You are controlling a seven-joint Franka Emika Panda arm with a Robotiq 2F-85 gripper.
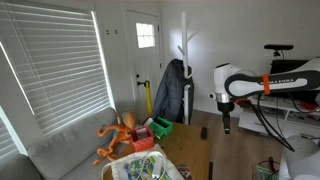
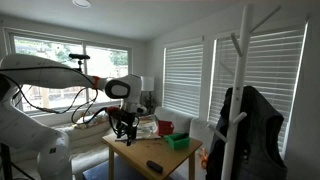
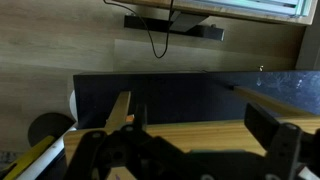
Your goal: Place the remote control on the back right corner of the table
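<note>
The remote control (image 2: pixel 156 166) is a dark, long object lying on the brown wooden table (image 2: pixel 140 155) near one edge. It also shows in an exterior view (image 1: pixel 211 168). My gripper (image 2: pixel 123 131) hangs well above table height, out past the table's edge, apart from the remote; it also shows in an exterior view (image 1: pixel 227 124). In the wrist view the gripper (image 3: pixel 195 128) is open and empty, with nothing between its fingers. The remote is out of the wrist view.
A small dark object (image 1: pixel 202 131) lies on the table near the gripper. A red basket (image 2: pixel 165 127), a green basket (image 2: pixel 178 142) and a white printed bag stand on the table. An orange octopus toy (image 1: pixel 118 135) sits by the grey sofa (image 1: pixel 60 150). A coat rack (image 1: pixel 182 60) stands behind.
</note>
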